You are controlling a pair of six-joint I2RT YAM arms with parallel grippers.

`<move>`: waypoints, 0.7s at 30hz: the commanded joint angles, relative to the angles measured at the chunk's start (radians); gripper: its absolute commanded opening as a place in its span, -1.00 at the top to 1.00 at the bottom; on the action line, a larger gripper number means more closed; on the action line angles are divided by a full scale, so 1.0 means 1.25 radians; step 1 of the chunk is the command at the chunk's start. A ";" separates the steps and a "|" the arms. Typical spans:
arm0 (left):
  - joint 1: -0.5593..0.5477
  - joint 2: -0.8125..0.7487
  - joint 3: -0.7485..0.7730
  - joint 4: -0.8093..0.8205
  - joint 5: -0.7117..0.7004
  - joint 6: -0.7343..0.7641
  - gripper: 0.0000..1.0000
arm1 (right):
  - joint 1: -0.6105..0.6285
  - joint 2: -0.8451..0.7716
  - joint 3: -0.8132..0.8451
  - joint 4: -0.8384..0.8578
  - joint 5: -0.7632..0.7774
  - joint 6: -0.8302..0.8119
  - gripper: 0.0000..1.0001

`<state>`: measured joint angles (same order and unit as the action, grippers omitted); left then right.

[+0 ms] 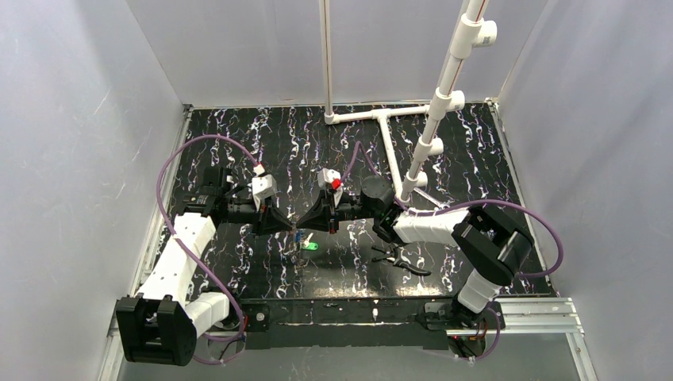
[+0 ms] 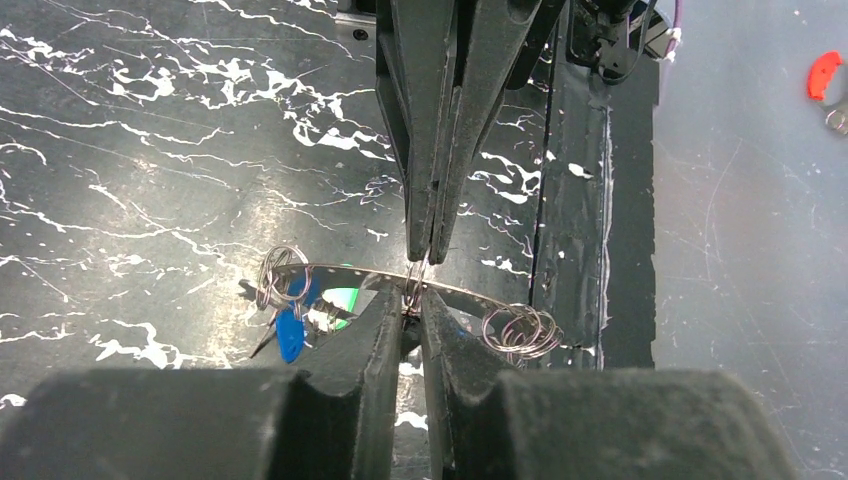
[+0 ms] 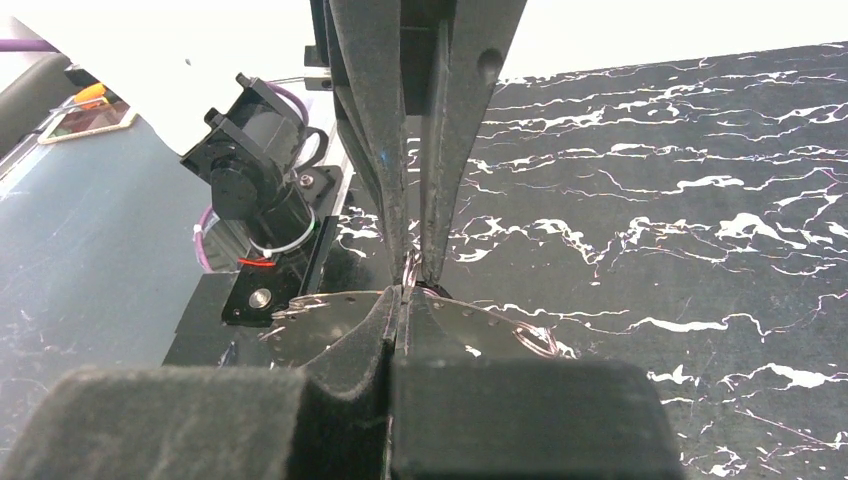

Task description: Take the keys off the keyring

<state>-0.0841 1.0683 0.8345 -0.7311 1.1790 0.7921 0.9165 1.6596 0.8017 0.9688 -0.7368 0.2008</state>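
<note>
My two grippers meet tip to tip above the middle of the table. Between them hangs a thin perforated metal strip [image 2: 470, 297] carrying small wire rings. The keyring [image 2: 415, 281] at its middle sits between both sets of tips. My right gripper [image 3: 405, 296] is shut on it from one side, and my left gripper [image 2: 405, 303] pinches it from the other with only a thin slit between its fingers. The keys hang from a ring [image 2: 281, 279] at the strip's left end: a blue one [image 2: 290, 333] and a green one [image 2: 341, 300]. From above, the green key [image 1: 311, 245] shows under the grippers.
Black-handled pliers [image 1: 401, 260] lie on the marbled mat to the right of the keys, below the right arm. A white pipe frame [image 1: 389, 127] stands at the back right. More loose rings [image 2: 521, 331] hang at the strip's right end. Grey walls close in both sides.
</note>
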 commanded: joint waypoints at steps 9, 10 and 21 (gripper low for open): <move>-0.014 -0.010 -0.016 0.014 0.025 -0.027 1.00 | -0.003 -0.005 -0.002 0.098 -0.002 0.011 0.97; -0.014 -0.014 -0.016 0.018 0.024 -0.033 1.00 | -0.003 -0.003 -0.002 0.096 -0.002 0.010 0.97; -0.033 -0.059 0.027 -0.054 -0.094 0.055 1.00 | -0.008 -0.024 0.122 -0.337 -0.036 -0.258 0.18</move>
<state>-0.1085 1.0180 0.8265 -0.7197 1.1004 0.7727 0.9123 1.6596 0.8597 0.7765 -0.7673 0.0566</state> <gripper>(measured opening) 0.021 0.390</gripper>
